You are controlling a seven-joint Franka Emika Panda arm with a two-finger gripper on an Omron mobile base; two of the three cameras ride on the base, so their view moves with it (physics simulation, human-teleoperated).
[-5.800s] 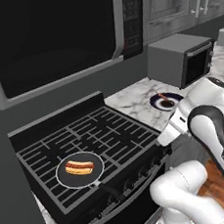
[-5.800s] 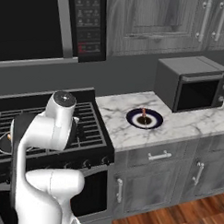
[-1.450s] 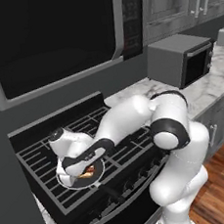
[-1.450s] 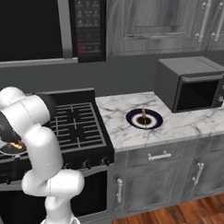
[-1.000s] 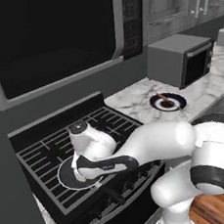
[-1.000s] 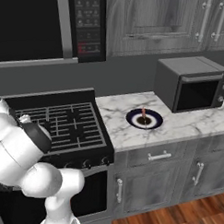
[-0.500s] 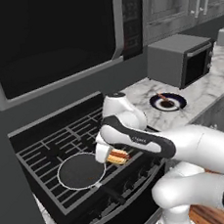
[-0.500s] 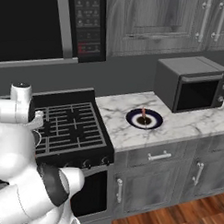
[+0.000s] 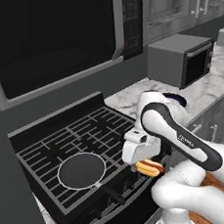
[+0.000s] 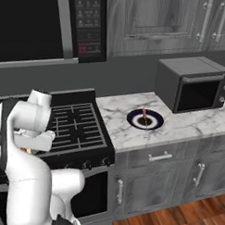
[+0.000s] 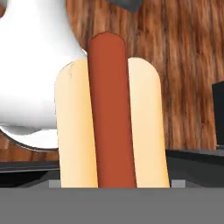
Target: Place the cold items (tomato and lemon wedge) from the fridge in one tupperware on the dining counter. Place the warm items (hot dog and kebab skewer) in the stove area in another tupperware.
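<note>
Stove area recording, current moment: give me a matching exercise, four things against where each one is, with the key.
Things:
1. hot dog
2. pan
3. kebab skewer
4. toaster oven

Places:
A. standing on the marble counter against the wall
B. on the dark plate on the counter
C. on the front left burner of the stove, nothing in it
D. held in the gripper, off the front edge of the stove

Pairs: 1-D, 2-C, 3-B, 4-A

hot dog (image 11: pixel 111 118) lower end cut off
</note>
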